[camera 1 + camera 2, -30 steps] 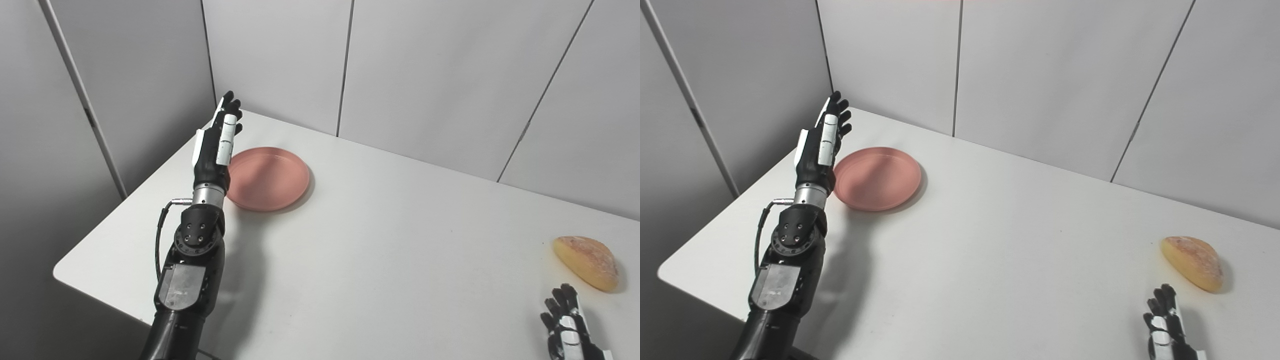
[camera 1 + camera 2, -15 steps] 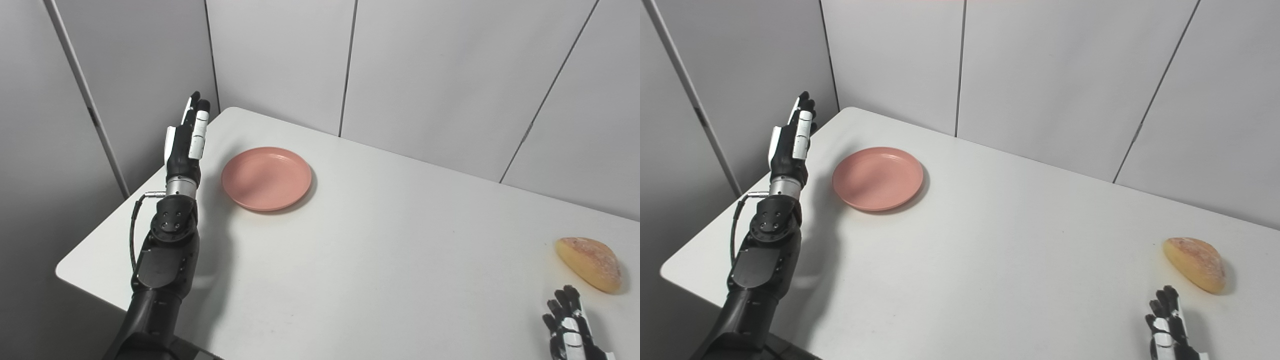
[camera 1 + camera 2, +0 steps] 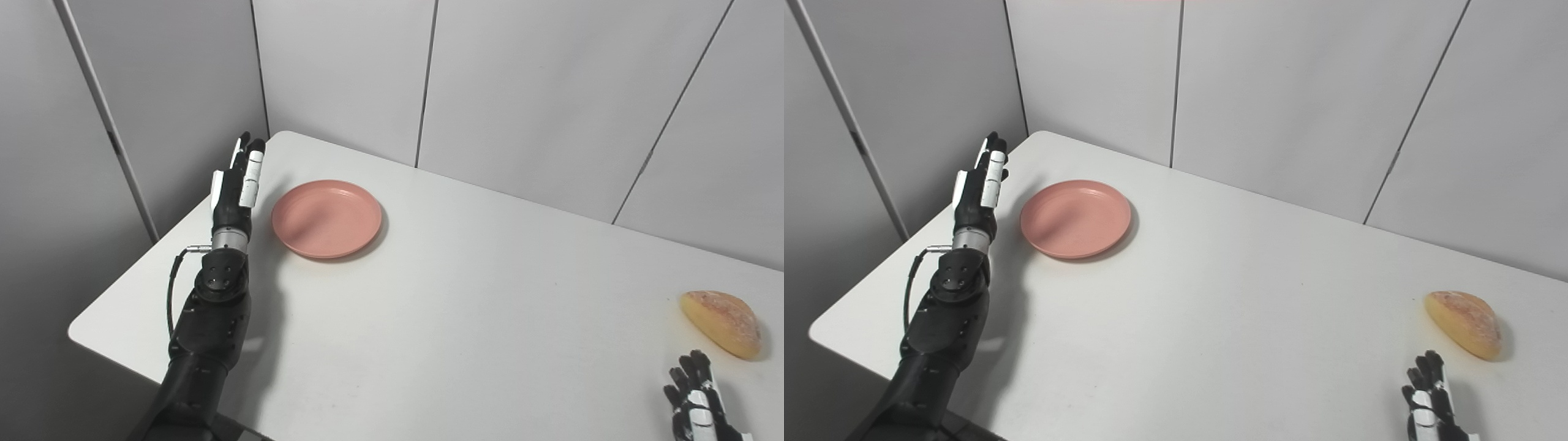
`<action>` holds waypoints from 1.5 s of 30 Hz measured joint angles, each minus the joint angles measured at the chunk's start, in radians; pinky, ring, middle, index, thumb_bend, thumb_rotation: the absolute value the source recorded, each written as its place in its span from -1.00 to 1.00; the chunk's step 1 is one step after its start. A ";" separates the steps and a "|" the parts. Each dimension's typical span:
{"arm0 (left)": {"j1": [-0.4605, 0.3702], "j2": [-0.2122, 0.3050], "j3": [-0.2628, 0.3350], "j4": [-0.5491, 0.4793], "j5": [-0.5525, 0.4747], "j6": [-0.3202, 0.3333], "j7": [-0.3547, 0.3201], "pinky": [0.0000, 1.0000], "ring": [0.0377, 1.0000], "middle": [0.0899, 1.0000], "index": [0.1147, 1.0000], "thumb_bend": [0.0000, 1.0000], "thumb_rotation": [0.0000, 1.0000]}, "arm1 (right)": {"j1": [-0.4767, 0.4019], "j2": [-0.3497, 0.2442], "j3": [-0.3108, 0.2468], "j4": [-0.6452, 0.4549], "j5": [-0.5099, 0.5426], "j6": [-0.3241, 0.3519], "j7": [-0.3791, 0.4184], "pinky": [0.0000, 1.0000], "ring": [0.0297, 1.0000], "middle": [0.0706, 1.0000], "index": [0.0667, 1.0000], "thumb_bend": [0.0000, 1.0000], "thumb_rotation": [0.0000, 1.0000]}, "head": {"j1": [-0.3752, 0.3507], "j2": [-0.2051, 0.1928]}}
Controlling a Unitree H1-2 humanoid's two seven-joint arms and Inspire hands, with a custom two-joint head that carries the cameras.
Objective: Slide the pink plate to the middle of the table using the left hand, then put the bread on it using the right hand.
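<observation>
A round pink plate (image 3: 326, 217) lies on the white table (image 3: 465, 294) near its far left corner. My left hand (image 3: 236, 184) is open, fingers straight and pointing away, held edge-on a short way left of the plate, apart from it. It holds nothing. A golden bread loaf (image 3: 723, 321) lies at the right edge of the table. My right hand (image 3: 698, 401) is open and empty at the bottom right, just in front of the bread, not touching it. Both also show in the right eye view: the plate (image 3: 1075, 218) and the bread (image 3: 1465, 323).
Grey panel walls (image 3: 520, 92) stand close behind the table and along its left side. The table's left edge (image 3: 122, 288) runs just left of my left forearm.
My left hand drew back leftward from the plate's left rim, then came in slightly toward it again. The plate, bread and right hand have stayed put.
</observation>
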 measured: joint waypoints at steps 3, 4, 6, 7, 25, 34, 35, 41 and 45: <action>0.000 -0.009 -0.010 0.025 0.000 -0.007 0.008 0.88 0.92 0.91 0.91 0.37 1.00 | 0.000 0.000 -0.001 -0.001 -0.002 0.000 -0.001 1.00 1.00 1.00 1.00 0.25 0.79 | 0.000 0.000; 0.000 -0.014 -0.016 0.037 0.000 -0.015 0.010 0.87 0.92 0.90 0.91 0.36 1.00 | 0.000 0.000 -0.001 -0.001 -0.001 0.000 0.000 1.00 1.00 1.00 1.00 0.26 0.78 | -0.002 0.002; 0.000 -0.020 -0.027 0.054 0.000 -0.030 0.014 0.86 0.91 0.90 0.91 0.34 1.00 | 0.000 0.001 -0.001 0.000 0.003 0.000 0.000 1.00 1.00 1.00 1.00 0.28 0.76 | 0.000 -0.002; 0.000 -0.020 -0.030 0.062 0.003 -0.036 0.015 0.88 0.91 0.91 0.93 0.34 1.00 | 0.000 0.001 -0.002 -0.001 0.005 0.000 0.000 1.00 1.00 1.00 1.00 0.28 0.75 | 0.000 -0.005; -0.008 -0.026 -0.072 0.177 0.008 -0.119 0.017 0.96 0.95 0.94 0.94 0.22 1.00 | 0.009 0.006 -0.010 -0.006 0.006 0.000 -0.003 1.00 1.00 1.00 1.00 0.35 0.76 | 0.000 -0.032; -0.009 -0.031 -0.084 0.173 0.013 -0.112 0.018 1.00 1.00 0.98 0.96 0.24 1.00 | 0.015 0.006 -0.013 -0.010 0.016 0.000 -0.001 1.00 1.00 1.00 1.00 0.33 0.76 | 0.005 -0.032; -0.009 -0.031 -0.085 0.173 0.013 -0.111 0.018 1.00 1.00 0.98 0.97 0.23 1.00 | 0.015 0.006 -0.013 -0.010 0.018 0.000 0.000 1.00 1.00 1.00 1.00 0.37 0.76 | 0.003 -0.029; -0.011 -0.034 -0.091 0.173 0.012 -0.112 0.018 1.00 1.00 0.98 0.99 0.23 1.00 | 0.015 0.006 -0.014 -0.011 0.018 0.000 0.000 1.00 1.00 1.00 1.00 0.41 0.73 | 0.003 -0.028; -0.014 -0.038 -0.092 0.176 -0.002 -0.117 0.010 1.00 1.00 1.00 1.00 0.28 1.00 | 0.015 0.006 -0.015 -0.012 0.028 0.000 0.000 1.00 1.00 1.00 1.00 0.40 0.73 | 0.008 -0.029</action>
